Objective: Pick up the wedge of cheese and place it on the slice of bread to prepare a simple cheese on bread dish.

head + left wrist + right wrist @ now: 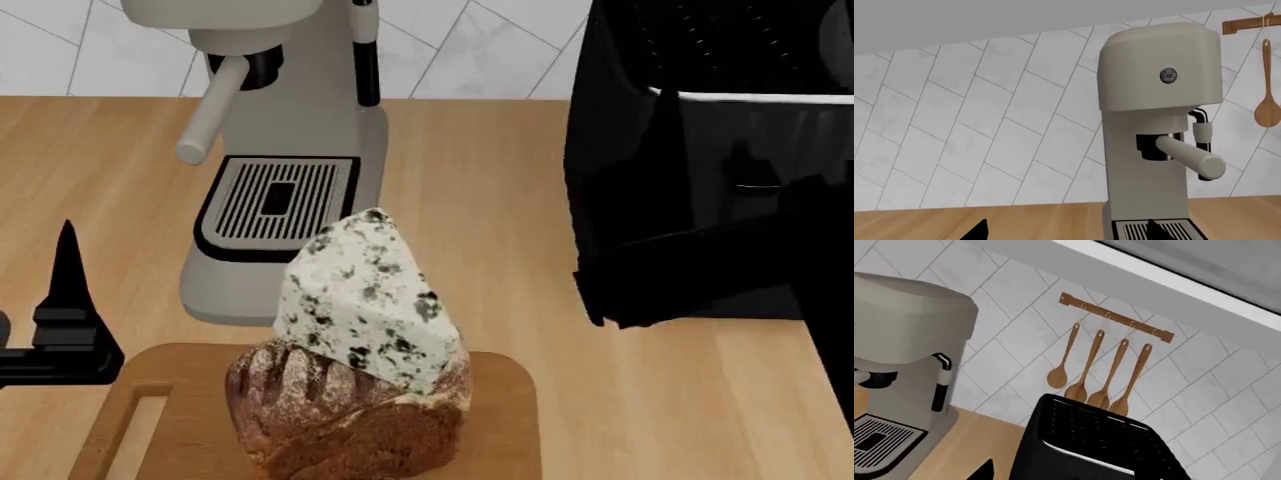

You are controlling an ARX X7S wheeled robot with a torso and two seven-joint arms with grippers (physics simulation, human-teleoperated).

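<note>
The wedge of cheese (363, 295), cream-white with dark mould specks, rests tilted on top of the slice of bread (350, 415), a dark brown crusty loaf piece at the near centre of the head view. No gripper touches either one. My left gripper (1066, 233) is open and empty; one of its fingers (66, 262) points up to the left of the bread. My right gripper (1029, 475) is open and empty, raised near the black appliance. Neither wrist view shows the cheese or the bread.
The bread sits on a wooden cutting board (514, 420) on the wooden counter. A beige espresso machine (287, 150) stands behind it, also in the left wrist view (1154, 125). A black appliance (721, 150) stands at the right. Wooden spoons (1101, 375) hang on the tiled wall.
</note>
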